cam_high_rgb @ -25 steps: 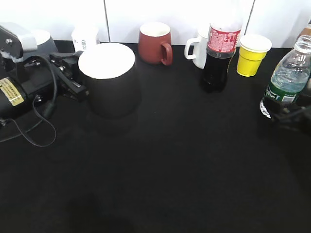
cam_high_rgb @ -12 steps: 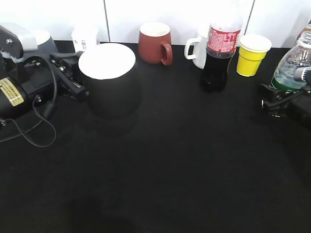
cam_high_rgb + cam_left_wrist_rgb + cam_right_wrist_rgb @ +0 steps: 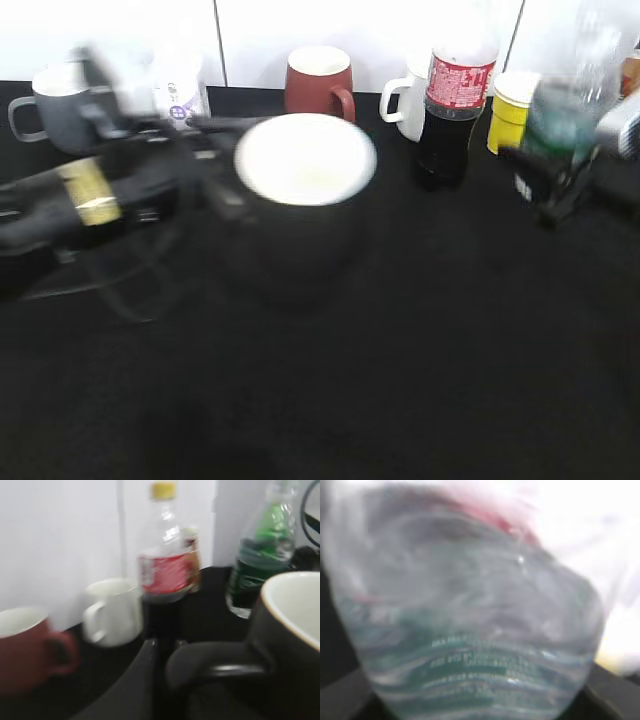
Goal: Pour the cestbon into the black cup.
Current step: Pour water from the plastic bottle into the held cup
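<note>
Black tabletop (image 3: 400,380), white wall behind. My left gripper (image 3: 215,185) pinches the matte black cup's (image 3: 300,205) handle; my right gripper (image 3: 545,190) clamps the clear green-labelled cestbon bottle (image 3: 565,105) at far right.

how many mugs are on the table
3: grey mug back left, red mug back centre, white mug behind the cola. The black cup is held in the air. More may be hidden.

Left arm blurred, stretched in from the table's left edge, left gripper (image 3: 222,180) closed on the black cup (image 3: 300,215), right gripper (image 3: 545,180) clamped around the cestbon (image 3: 565,110) near the right edge
</note>
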Motion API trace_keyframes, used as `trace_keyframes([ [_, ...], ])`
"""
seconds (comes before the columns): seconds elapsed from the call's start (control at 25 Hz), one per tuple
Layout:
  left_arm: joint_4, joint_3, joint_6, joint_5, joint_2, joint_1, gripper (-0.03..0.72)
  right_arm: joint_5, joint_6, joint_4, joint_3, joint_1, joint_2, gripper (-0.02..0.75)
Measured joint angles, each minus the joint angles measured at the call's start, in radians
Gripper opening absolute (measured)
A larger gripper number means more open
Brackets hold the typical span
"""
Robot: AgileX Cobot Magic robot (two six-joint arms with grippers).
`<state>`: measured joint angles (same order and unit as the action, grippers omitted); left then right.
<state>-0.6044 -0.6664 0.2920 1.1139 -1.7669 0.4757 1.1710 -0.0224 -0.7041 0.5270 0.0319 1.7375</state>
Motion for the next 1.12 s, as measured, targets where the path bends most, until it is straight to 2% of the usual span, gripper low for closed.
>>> trace_keyframes([
  [0.16, 0.002, -0.116, 0.032, -0.029, -0.094, 0.126, 0.059, 0.003, 0.005, -0.05, 0.006, 0.0, -0.119, 0.493],
  [0.28, 0.028, -0.177, 0.039, -0.071, -0.121, 0.189, 0.059, -0.005, 0.016, -0.104, 0.057, 0.0, -0.144, 0.493],
  [0.44, 0.118, -0.203, 0.061, -0.167, -0.122, 0.232, 0.058, -0.005, 0.283, -0.225, 0.118, 0.0, -0.149, 0.493],
  [0.56, 0.122, -0.261, 0.064, -0.201, -0.153, 0.242, 0.058, -0.005, 0.438, -0.231, 0.118, 0.0, -0.149, 0.493],
  [0.76, 0.116, -0.266, 0.066, -0.207, -0.153, 0.242, 0.058, -0.01, 0.682, -0.222, 0.118, 0.0, -0.149, 0.493],
  [0.88, 0.045, -0.266, 0.066, -0.207, -0.153, 0.242, 0.058, -0.011, 0.806, -0.156, 0.118, 0.0, -0.149, 0.493],
  [1.12, 0.04, -0.266, 0.066, -0.195, -0.153, 0.242, 0.058, -0.012, 0.9, -0.148, 0.118, 0.0, -0.149, 0.493],
])
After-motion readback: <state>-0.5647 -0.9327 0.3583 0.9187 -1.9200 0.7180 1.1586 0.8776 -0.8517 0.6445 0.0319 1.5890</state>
